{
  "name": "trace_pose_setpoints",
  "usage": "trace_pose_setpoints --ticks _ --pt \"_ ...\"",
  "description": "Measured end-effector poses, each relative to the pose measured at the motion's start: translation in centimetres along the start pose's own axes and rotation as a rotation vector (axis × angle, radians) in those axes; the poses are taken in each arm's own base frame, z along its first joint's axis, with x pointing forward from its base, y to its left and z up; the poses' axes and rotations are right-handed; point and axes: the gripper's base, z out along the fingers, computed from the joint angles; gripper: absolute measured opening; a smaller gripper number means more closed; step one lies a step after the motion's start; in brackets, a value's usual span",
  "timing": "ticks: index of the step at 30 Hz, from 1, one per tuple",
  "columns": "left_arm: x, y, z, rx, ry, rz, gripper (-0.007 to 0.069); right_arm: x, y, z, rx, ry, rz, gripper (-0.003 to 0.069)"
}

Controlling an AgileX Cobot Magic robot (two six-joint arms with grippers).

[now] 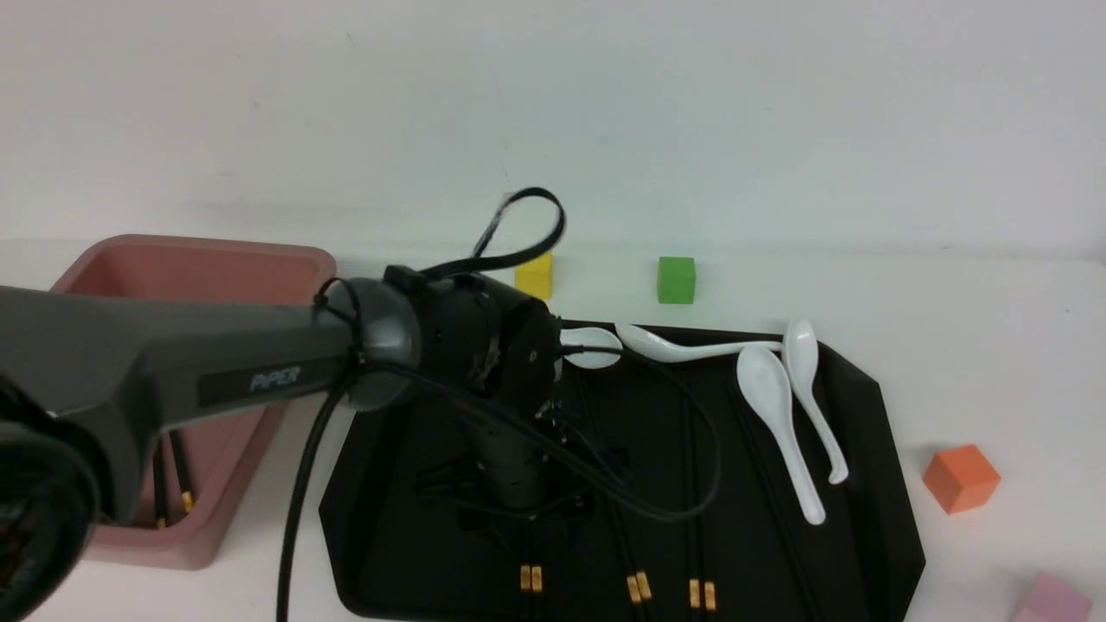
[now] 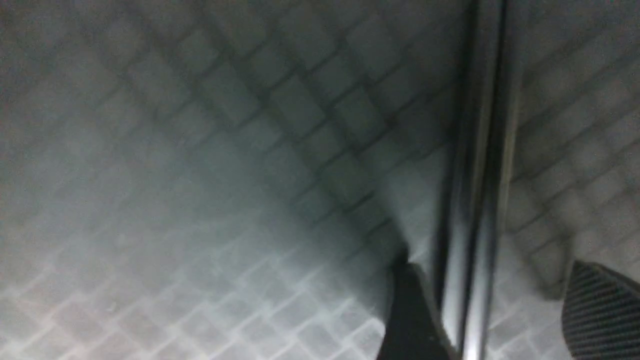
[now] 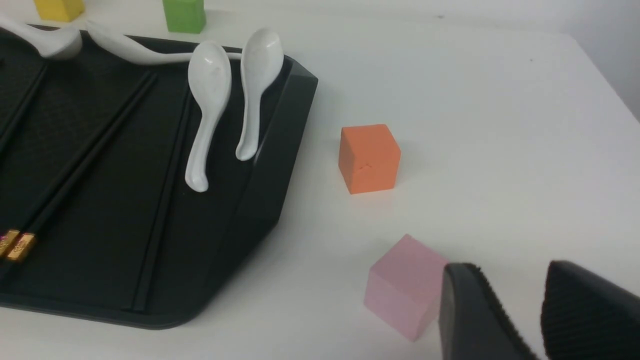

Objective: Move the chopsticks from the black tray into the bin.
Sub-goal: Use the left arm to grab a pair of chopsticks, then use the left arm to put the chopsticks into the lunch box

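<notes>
The black tray (image 1: 864,484) holds several pairs of black chopsticks with gold bands (image 1: 530,577), (image 1: 638,587), (image 1: 701,593). My left gripper (image 1: 529,517) points down onto the tray over the leftmost pair. In the left wrist view it (image 2: 492,265) is open and low over the tray floor. That pair of chopsticks (image 2: 475,200) runs between its fingers, close to one finger (image 2: 410,310) and apart from the other. The pink bin (image 1: 199,259) stands left of the tray with chopsticks (image 1: 177,479) inside. My right gripper (image 3: 510,267) is open and empty over the white table.
Several white spoons (image 1: 778,415) lie at the tray's far and right side. On the table are a yellow cube (image 1: 536,275), a green cube (image 1: 676,279), an orange cube (image 1: 961,477) and a pink cube (image 3: 405,285), the last beside my right gripper.
</notes>
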Motion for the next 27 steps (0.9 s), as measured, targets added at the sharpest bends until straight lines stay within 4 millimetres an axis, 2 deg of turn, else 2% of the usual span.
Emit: trace_pose_setpoints --ticks 5,9,11,15,17,20,22,24,25,26,27 --pt "-0.1 0.2 0.3 -0.029 0.002 0.022 0.0325 0.0 0.0 0.0 0.000 0.000 0.000 0.0240" --pt "-0.1 0.4 0.3 -0.066 0.009 0.046 0.0162 0.0 0.0 0.0 0.000 0.000 0.000 0.0240" --pt "-0.1 0.5 0.2 -0.071 0.008 0.046 0.0110 0.0 0.0 0.0 0.000 0.000 0.000 0.0240" --pt "0.1 0.6 -0.9 -0.068 0.002 0.046 0.0114 0.0 0.0 0.0 0.000 0.000 0.000 0.0240" --pt "0.2 0.7 -2.6 -0.064 -0.006 0.045 0.0114 0.0 0.0 0.0 0.000 0.000 0.000 0.0240" --pt "0.0 1.3 -8.8 0.004 -0.102 0.025 0.0114 0.0 0.0 0.0 0.000 0.000 0.000 0.0240" --pt "-0.3 2.2 -11.7 0.028 -0.152 0.004 0.0114 0.0 0.0 0.0 0.000 0.000 0.000 0.0240" --pt "-0.9 5.1 -16.1 0.011 -0.230 -0.042 0.0114 0.0 0.0 0.0 0.000 0.000 0.000 0.0240" --pt "-1.2 6.4 -17.3 -0.012 -0.255 -0.061 0.0114 0.0 0.0 0.0 0.000 0.000 0.000 0.0240" --pt "-1.2 6.7 -17.6 -0.014 -0.258 -0.070 0.0114 0.0 0.0 0.0 0.000 0.000 0.000 0.0240" --pt "-1.6 9.1 -19.2 -0.060 -0.287 -0.118 0.0114 0.0 0.0 0.0 0.000 0.000 0.000 0.0240"
